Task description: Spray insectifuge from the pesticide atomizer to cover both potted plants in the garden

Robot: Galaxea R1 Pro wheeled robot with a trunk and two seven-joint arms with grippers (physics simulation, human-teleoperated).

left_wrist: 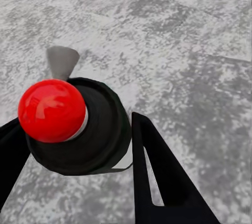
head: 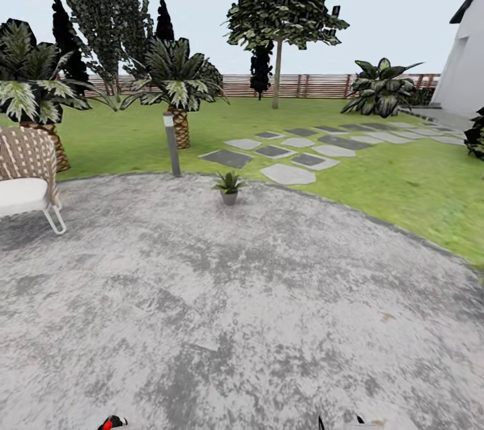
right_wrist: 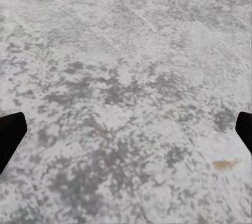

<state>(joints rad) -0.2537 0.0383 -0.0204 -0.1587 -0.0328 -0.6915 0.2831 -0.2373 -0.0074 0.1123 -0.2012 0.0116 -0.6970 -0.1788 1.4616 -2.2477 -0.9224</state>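
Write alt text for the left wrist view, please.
The left gripper holds the pesticide atomizer, a dark bottle with a red ball top, between its black fingers, above mottled grey patio stone.

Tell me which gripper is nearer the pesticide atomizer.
Left. The left gripper has its fingers closed around the pesticide atomizer. The right gripper is open and holds nothing, hanging over the stone patio.

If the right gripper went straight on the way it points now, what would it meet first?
Most likely the bare grey stone patio. The right gripper is open and empty, and nothing else lies ahead between its fingertips, though depth is hard to judge.
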